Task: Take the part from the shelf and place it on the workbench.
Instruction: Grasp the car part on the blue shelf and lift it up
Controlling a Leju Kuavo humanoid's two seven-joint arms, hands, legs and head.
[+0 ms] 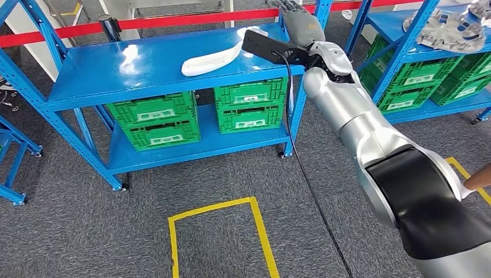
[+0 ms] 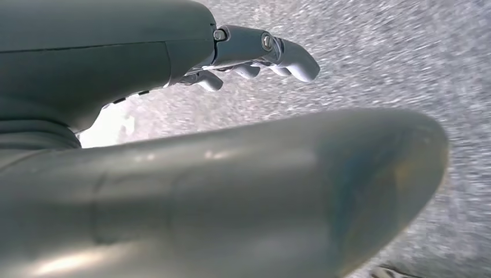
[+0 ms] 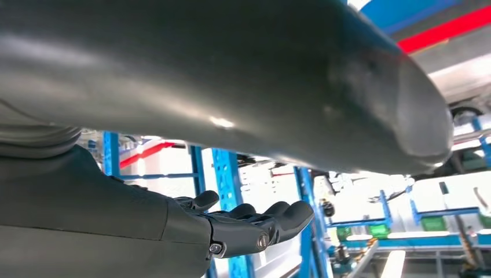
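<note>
1. Head view: the right hand (image 1: 298,22) was raised over the right end of the blue shelf (image 1: 104,78), above and beyond the white part (image 1: 211,58), which lay flat on the top deck and untouched. The arm reached high, probably so the hand could come down on the part from above. Its fingers were extended with nothing in them. Green crates (image 1: 159,119) sat on the lower deck, and a yellow floor marking (image 1: 217,231) lay in front of the shelf. A person's lower leg showed at the right edge.
2. Left wrist view: the left hand (image 2: 255,55) hung over grey carpet (image 2: 405,58), fingers loosely curled but apart and empty, likely idle while the other arm worked.
3. Right wrist view: the right hand's fingers (image 3: 260,220) were spread, gripping nothing, with shelf posts beyond.
</note>
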